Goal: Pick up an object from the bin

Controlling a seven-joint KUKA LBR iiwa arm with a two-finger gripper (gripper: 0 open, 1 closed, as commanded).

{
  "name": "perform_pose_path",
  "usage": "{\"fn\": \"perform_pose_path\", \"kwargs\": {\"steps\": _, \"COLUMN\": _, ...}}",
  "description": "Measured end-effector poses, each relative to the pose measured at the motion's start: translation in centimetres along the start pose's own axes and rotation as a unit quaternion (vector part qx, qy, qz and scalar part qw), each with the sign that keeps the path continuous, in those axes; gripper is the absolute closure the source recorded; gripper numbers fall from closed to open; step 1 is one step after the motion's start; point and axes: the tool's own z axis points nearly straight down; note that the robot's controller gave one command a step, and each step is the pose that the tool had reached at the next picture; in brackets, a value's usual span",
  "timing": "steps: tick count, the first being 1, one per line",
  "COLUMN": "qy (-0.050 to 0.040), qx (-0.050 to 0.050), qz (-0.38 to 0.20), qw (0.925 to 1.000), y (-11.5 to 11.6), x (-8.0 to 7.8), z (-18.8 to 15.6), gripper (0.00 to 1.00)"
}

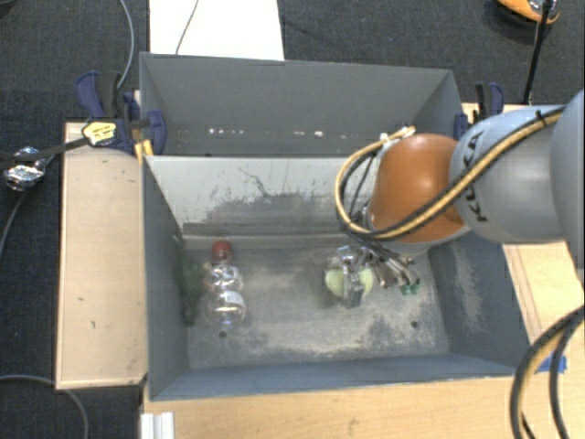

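Note:
My gripper is low over the bin floor, right of centre, beneath the orange cover. A small pale yellow-green round thing lies at its fingertips, partly hidden by them; whether the fingers close on it I cannot tell. A small green piece lies just to the right of the gripper. A clear plastic bottle with a red cap lies on the left side of the floor, well away from the gripper.
A dark green soft thing lies along the left wall next to the bottle. The arm and its cables come in from the right over the bin's right wall.

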Motion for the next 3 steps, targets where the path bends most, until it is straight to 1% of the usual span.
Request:
{"fn": "perform_pose_path", "kwargs": {"steps": 1, "qy": 0.0004, "qx": 0.000, "qz": 0.008, "qw": 1.0000, "y": -0.2, "x": -0.3, "z": -7.6, "gripper": 1.00}}
{"fn": "perform_pose_path", "kwargs": {"steps": 2, "qy": 0.0004, "qx": 0.000, "qz": 0.009, "qw": 1.0000, "y": -0.2, "x": -0.3, "z": -7.6, "gripper": 1.00}}
{"fn": "perform_pose_path", "kwargs": {"steps": 3, "qy": -0.0015, "qx": 0.000, "qz": -0.011, "qw": 0.9999, "y": 0.9, "x": -2.0, "z": -17.7, "gripper": 1.00}}
